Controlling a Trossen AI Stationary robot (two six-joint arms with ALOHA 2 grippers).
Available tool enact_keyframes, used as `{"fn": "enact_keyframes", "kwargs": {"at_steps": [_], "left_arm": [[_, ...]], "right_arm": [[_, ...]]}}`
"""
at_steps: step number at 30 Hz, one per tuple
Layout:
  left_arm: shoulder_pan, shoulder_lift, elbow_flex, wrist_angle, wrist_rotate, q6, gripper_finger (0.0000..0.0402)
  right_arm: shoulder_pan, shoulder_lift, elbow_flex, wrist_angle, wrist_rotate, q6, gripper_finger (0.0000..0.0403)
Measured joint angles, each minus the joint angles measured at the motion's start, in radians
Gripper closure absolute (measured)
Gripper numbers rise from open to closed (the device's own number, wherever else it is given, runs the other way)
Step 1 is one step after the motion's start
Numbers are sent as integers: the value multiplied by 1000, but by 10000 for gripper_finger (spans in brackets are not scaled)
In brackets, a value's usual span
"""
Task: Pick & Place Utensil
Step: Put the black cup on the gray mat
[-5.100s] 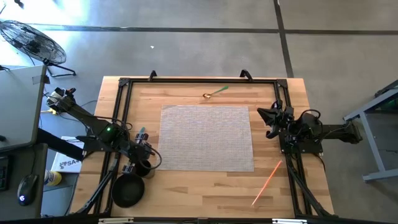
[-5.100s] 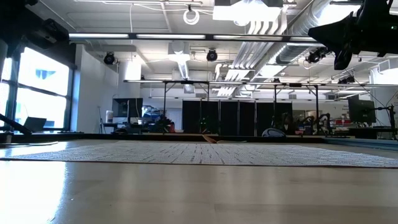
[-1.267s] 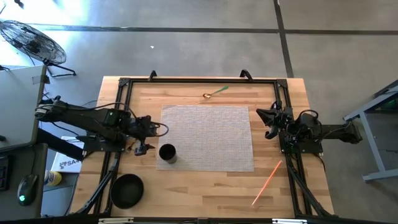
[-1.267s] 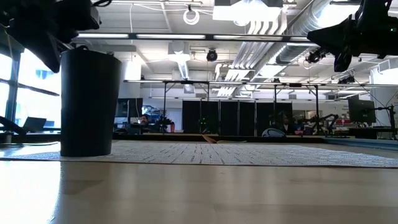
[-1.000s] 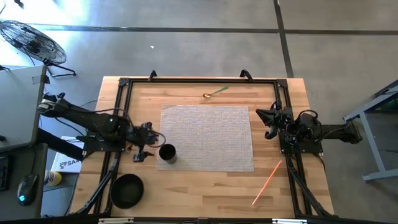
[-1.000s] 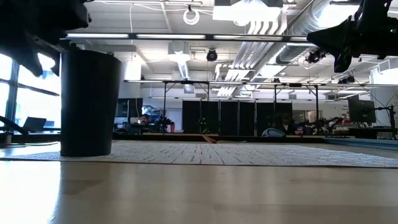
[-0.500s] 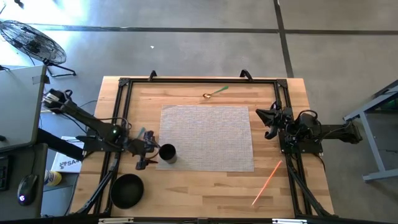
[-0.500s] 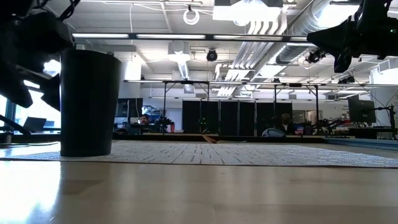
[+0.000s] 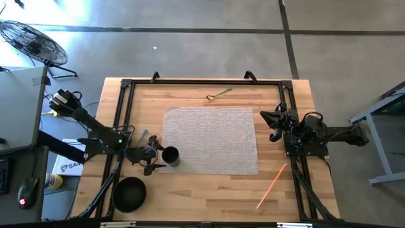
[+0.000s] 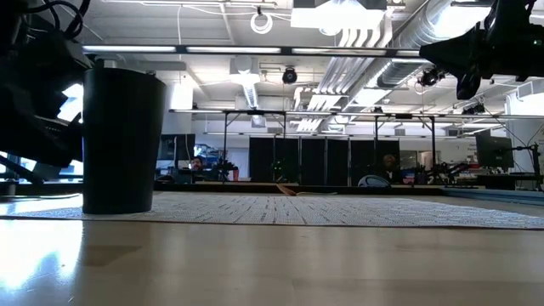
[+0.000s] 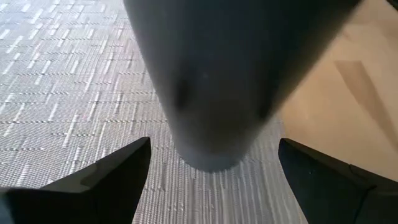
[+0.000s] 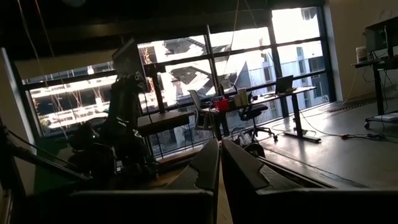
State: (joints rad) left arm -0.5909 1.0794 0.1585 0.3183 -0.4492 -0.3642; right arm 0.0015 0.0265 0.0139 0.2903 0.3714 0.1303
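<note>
A black cup (image 9: 169, 156) stands upright on the near-left corner of the grey woven mat (image 9: 212, 136). My left gripper (image 9: 154, 160) is open just left of it, low over the table. Its two fingers (image 11: 106, 180) stand on either side of the cup (image 11: 217, 81) without touching it. A spoon with a green handle (image 9: 219, 94) lies on the wood by the far edge. An orange stick-like utensil (image 9: 272, 185) lies near the right front. My right gripper (image 9: 271, 125) is shut and raised at the table's right side, holding nothing.
A black bowl (image 9: 130, 193) sits on the wood at the near left, close in front of my left arm. A black metal frame (image 9: 124, 101) runs along the table's left, far and right sides. The mat's middle and right part lie bare.
My left gripper has come down from about the level of the cup's rim and shifted to the right, opening beside the cup. The cup has stayed upright on the mat's corner.
</note>
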Motion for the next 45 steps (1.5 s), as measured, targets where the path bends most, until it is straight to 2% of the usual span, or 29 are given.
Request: {"fn": "enact_keyframes", "kwargs": {"at_steps": [11,21,28,34,37,45], "left_arm": [[1,250,0,343,-25,22,53],[1,418,8,612,-89,77,53],[2,482,78,624,-140,108,59],[3,490,147,622,-139,170,114],[27,490,170,622,-129,187,120],[207,490,260,620,28,242,95]], "right_arm": [[0,0,0,-2,0,0,391],[0,0,0,-2,0,0,391],[0,0,0,-2,0,0,391],[0,0,0,-2,0,0,391],[0,0,0,-2,0,0,391],[0,0,0,-2,0,0,391]]}}
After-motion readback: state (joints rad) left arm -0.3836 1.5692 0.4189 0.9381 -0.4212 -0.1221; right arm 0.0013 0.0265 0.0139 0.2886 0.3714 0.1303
